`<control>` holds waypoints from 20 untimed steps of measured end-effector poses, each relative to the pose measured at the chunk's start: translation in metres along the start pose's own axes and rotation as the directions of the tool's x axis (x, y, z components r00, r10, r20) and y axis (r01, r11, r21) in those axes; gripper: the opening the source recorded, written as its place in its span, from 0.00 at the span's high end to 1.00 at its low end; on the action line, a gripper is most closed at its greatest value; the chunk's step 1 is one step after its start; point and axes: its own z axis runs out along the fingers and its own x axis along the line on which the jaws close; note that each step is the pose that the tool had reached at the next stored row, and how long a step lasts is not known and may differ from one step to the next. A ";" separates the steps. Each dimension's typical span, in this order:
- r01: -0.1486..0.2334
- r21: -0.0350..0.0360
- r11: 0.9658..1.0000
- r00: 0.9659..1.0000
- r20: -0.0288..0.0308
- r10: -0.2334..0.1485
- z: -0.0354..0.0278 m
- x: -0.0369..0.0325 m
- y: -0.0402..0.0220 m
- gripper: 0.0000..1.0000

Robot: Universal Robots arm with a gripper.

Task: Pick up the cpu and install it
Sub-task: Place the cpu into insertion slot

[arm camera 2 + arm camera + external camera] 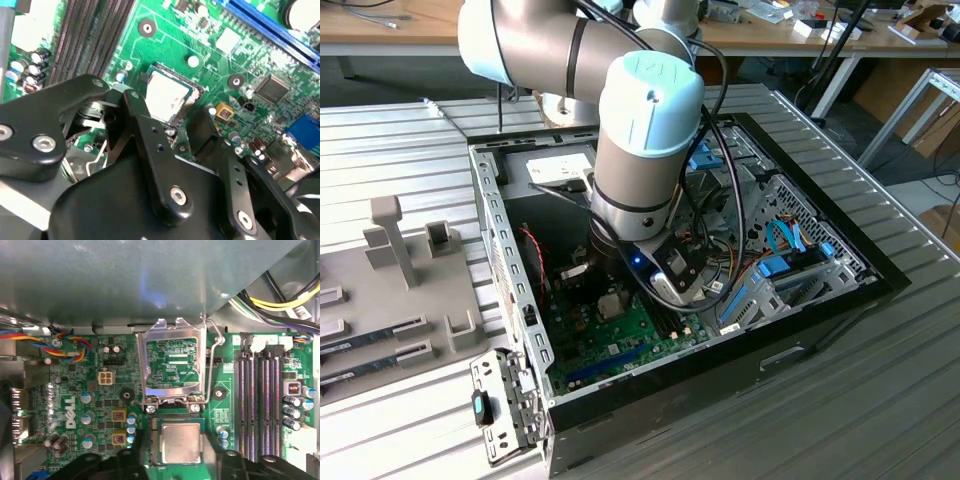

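While poised low over green printed motherboard (95,412), straddles silvery square metal-lidded cpu (180,442) with black two-fingered gripper (170,111) spread apart, clasping nothing; lies flat in socket, just beside flipped-open shiny metal retention frame (141,365).

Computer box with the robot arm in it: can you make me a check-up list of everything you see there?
Surface: ribbed metal table holding the open computer case.
Job's things: cpu in the socket on the green motherboard; socket lid swung open beside it.
Clutter: grey tray with memory sticks, on the exterior view's left.
Grippers: gripper low, right over the cpu.
Cables: coloured wires and yellow wires inside the case, away from the socket.
Surroundings: wooden benches behind the table.
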 end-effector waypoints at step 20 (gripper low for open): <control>0.000 0.000 1.000 1.000 -0.009 0.000 -0.0034 -0.0099 0.0020 0.50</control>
